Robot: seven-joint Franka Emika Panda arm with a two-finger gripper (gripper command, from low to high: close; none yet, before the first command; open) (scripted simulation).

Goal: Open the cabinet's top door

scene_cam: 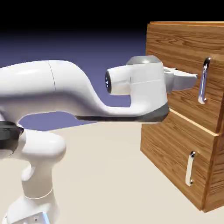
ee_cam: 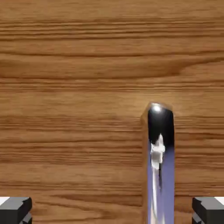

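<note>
- A white robot arm reaches level from the exterior view's left toward a wooden cabinet standing on the right side of a pale counter.
- The cabinet is a large box of brown wood grain with two front panels stacked one above the other.
- The top door is the bigger upper panel. It carries a long upright silver handle near its right edge.
- The lower panel is shorter and has a smaller upright silver handle.
- In the exterior view the lower panel juts slightly forward of the top door, with a step showing along the door's bottom edge; whether it is ajar I cannot tell.
- The pincer points level at the top door, its tips just beside the long handle, at about the handle's middle height.
- In the exterior view I cannot tell whether the tips touch the handle.
- The hand view is filled with the door's wood grain, the lines running across the picture.
- The handle shows there as a shiny rounded bar rising from the bottom edge, right of the middle.
- The two grey fingertips sit at the bottom corners, spread wide apart, with the handle between them and nearer the right-hand one.
- The pincer stands apart and clamps nothing; a gap shows on both sides of the handle.
- Behind everything is a plain blue-violet backdrop that darkens toward the top.
</note>
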